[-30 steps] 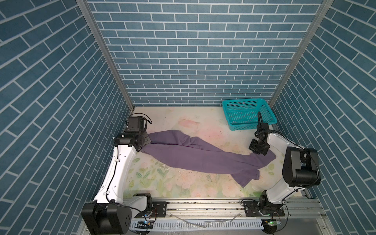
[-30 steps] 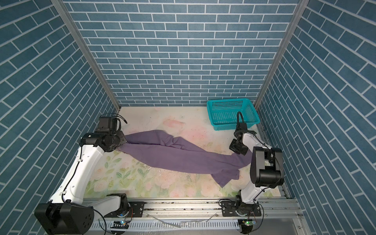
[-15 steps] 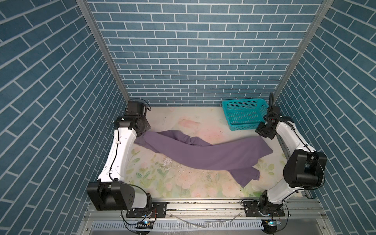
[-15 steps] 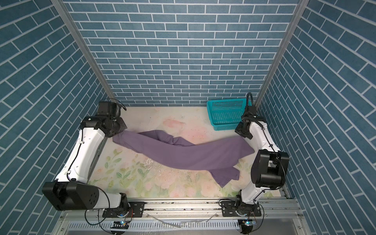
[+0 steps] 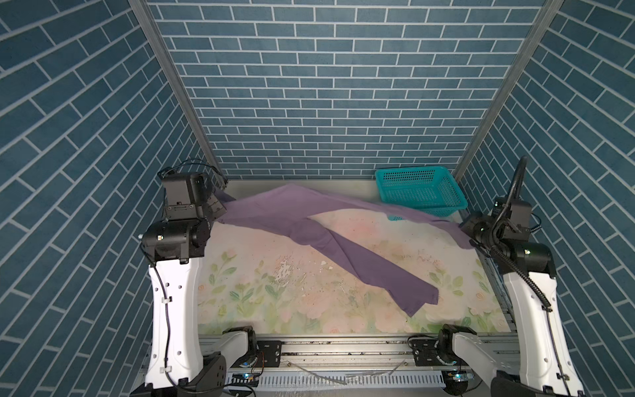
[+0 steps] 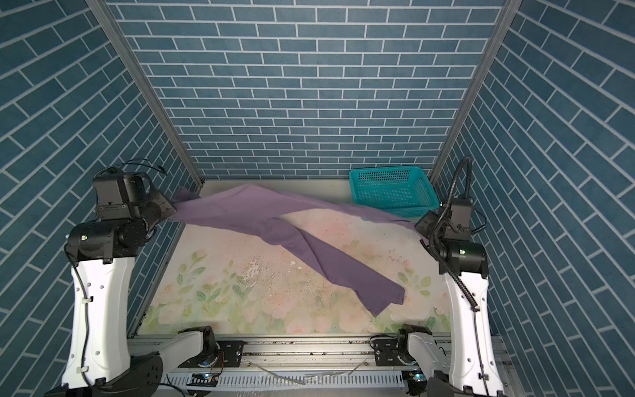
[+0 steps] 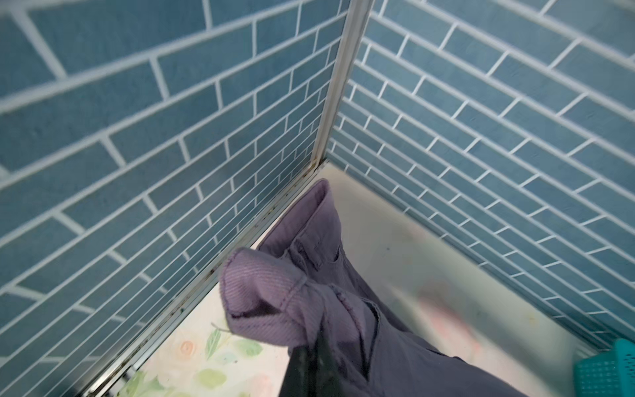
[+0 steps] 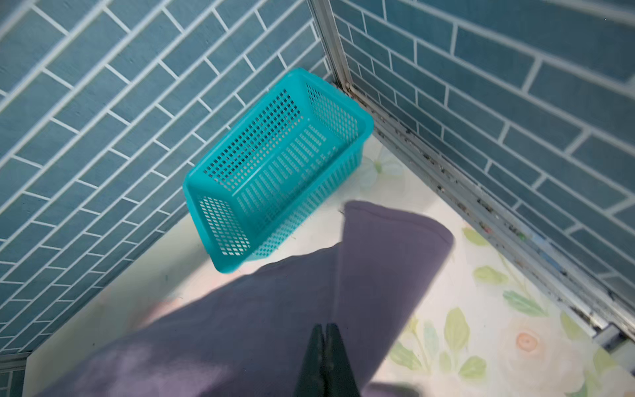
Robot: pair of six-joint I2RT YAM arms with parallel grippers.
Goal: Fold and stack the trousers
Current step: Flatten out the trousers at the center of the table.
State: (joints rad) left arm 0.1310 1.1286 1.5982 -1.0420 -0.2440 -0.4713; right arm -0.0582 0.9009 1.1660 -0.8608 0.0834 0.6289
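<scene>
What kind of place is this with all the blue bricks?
Probably a robot practice booth, not a real room: blue brick-patterned wall panels joined by metal corner posts, two white-and-black robot arms mounted on a metal rail, and muted-purple cloth trousers over a flower-printed tabletop.

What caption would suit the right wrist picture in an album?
The right gripper, shut on a leg of the purple trousers, near the teal plastic basket in the tiled corner.
</scene>
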